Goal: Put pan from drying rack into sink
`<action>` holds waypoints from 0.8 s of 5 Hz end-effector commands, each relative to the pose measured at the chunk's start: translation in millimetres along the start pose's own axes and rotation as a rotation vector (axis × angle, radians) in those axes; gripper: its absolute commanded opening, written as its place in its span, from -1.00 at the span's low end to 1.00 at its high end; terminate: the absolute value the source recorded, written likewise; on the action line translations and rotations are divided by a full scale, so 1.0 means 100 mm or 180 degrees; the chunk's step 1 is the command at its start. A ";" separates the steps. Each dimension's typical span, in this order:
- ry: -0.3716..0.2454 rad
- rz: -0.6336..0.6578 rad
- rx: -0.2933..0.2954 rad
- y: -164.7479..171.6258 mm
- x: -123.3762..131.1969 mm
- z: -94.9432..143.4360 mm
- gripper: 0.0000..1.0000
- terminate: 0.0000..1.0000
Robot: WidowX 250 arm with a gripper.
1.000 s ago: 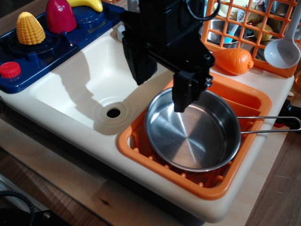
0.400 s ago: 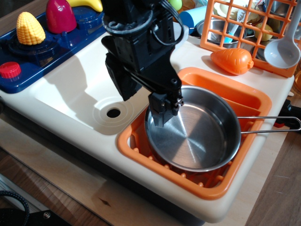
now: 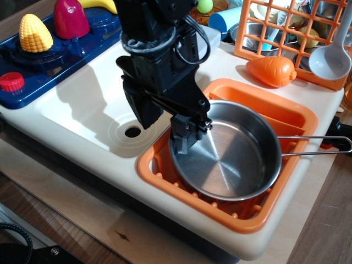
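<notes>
The pan (image 3: 228,157) sits in the drying rack (image 3: 165,179) beside the sink (image 3: 93,102). The pincer (image 3: 180,140) is at the pan's left rim; I cannot tell whether it grips.

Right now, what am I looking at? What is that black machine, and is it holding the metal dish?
This is a single camera view, looking down at a toy kitchen. The black machine is a robot arm; its gripper sits at the left rim of the round shiny steel pan. Whether it is clamped on the rim I cannot tell. The pan lies in the orange slatted plastic drying rack, its wire handle pointing right. To the left is the cream-white plastic sink with a dark drain hole. Behind lie a plastic orange carrot, a yellow toy corn cob on the dark blue stovetop, and a white ladle.
</notes>
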State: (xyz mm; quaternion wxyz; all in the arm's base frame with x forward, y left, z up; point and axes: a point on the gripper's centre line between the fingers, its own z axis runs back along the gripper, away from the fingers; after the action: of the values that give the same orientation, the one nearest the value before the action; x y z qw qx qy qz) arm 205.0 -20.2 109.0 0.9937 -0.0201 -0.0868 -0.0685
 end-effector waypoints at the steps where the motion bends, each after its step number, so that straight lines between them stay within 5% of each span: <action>1: -0.0071 0.0062 0.0050 -0.01 0.08 0.06 -1.00 -1.00; 4: 0.0133 0.0248 0.0188 0.22 0.24 0.45 -1.00 -1.00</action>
State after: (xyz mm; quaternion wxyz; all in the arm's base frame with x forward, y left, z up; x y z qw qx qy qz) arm 218.4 13.1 152.6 0.9984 0.0084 -0.0470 -0.0318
